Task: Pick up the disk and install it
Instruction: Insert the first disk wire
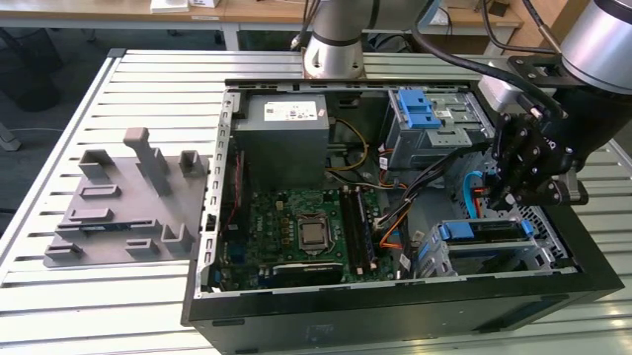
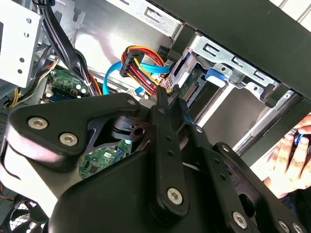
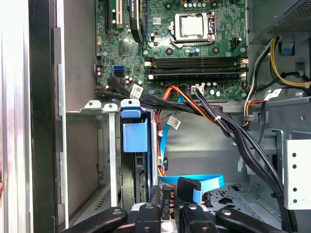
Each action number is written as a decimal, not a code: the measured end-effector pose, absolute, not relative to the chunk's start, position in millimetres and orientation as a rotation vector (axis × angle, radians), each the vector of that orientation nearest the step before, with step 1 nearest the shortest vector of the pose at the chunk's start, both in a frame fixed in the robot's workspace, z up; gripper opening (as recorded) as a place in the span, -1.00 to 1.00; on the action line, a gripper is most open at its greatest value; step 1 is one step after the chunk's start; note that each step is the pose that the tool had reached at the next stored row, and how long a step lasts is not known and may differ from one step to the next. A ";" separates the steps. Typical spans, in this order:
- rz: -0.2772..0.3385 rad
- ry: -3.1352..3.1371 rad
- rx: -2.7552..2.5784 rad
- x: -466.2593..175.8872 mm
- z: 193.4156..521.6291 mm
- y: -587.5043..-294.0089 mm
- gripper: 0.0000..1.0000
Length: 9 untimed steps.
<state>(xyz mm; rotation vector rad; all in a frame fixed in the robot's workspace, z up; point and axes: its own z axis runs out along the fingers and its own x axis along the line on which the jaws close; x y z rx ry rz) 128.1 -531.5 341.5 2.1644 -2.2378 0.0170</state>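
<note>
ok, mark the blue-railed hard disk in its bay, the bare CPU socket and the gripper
Blue-railed hard disk (image 3: 134, 136): first wrist view, on its blue plastic end.
Bare CPU socket (image 1: 314, 234): exterior view, on the metal centre.
Gripper (image 1: 508, 194): exterior view, between its fingertips.

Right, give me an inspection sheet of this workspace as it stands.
Surface: slatted metal table carrying an open computer case.
Job's things: the disk sits on edge in the drive cage, blue rail on top.
Clutter: grey fixture block on the exterior view's left.
Hand: the hand hangs above the drive cage, holding nothing seen.
Cables: blue data cable and a coloured power bundle lie loose beside the disk; black bundle crosses the case.
Surroundings: a person's hand beyond the case wall.
</note>
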 end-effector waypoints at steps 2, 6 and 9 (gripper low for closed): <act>0.018 -2.239 2.165 128.0 341.4 -531.5 -0.49; 0.042 -2.250 2.175 125.5 341.4 -531.4 -0.49; 0.056 -2.257 2.181 124.3 341.3 -531.5 -0.49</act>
